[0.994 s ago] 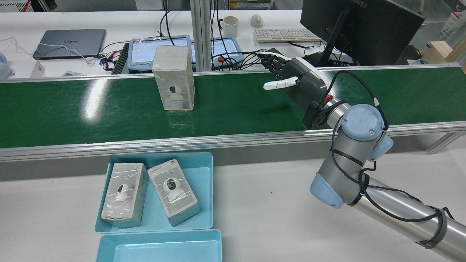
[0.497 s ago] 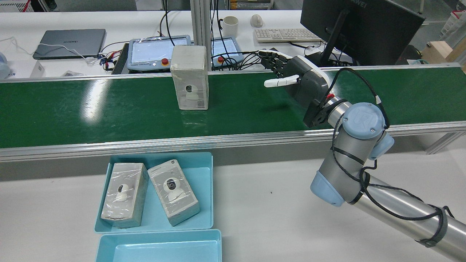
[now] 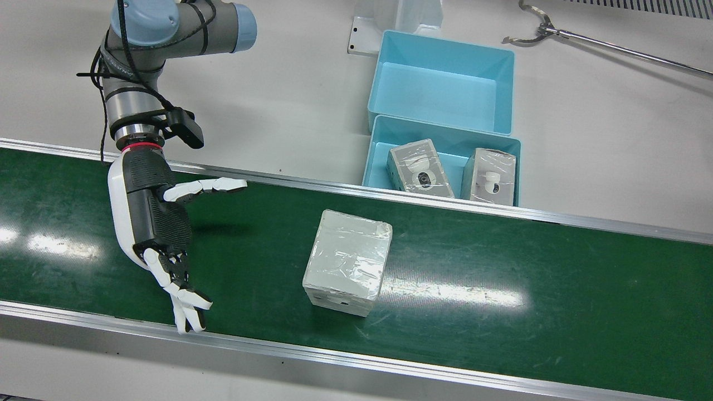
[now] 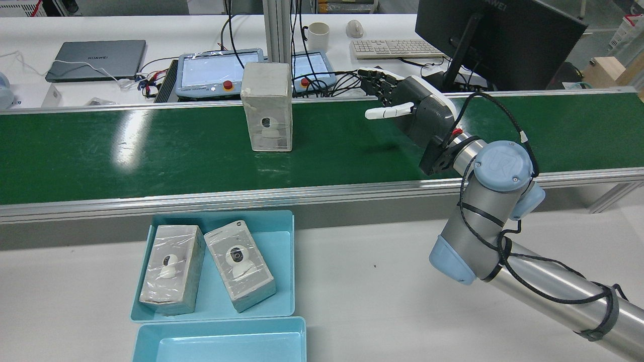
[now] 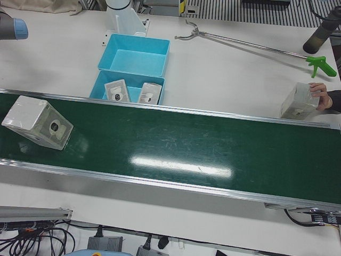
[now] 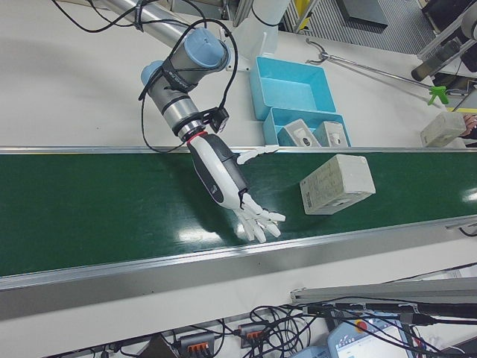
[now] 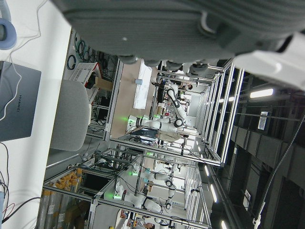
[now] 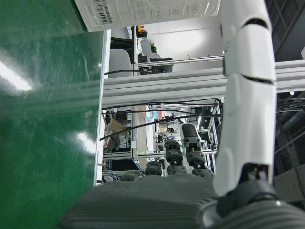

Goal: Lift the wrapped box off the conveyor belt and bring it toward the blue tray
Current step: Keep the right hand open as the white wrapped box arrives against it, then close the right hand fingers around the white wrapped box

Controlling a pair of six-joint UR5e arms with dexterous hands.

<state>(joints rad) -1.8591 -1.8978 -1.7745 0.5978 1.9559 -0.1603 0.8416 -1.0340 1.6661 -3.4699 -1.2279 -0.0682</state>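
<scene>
Across the station runs the green conveyor belt (image 3: pixel 501 267), the largest thing in the scene, and the wrapped box (image 3: pixel 348 262) stands upright on it, near the middle of its width. The right arm (image 4: pixel 503 211) reaches over the near rail of the belt, and the right hand (image 3: pixel 153 223) hovers above the green surface, well apart from the box, on the side away from the trays. Its fingers (image 3: pixel 186 306) are spread and straight, and it holds nothing; this posture looks like waiting for the box to arrive within reach. The left hand shows only in its own camera, too close to judge if it is open or closed.

Beside the belt, on the white table, lies the blue tray (image 3: pixel 384 133) with two wrapped boxes (image 3: pixel 420 175) already inside, and a second blue tray (image 3: pixel 443 83), empty, touches it. The aluminium rail (image 3: pixel 473 206) of the belt is between the box and the trays, so the box probably must be lifted over it. Farther off, a person's hand (image 5: pixel 322 96) holds another wrapped box (image 5: pixel 298 102), and a reaching tool (image 5: pixel 250 45) lies on the table.
</scene>
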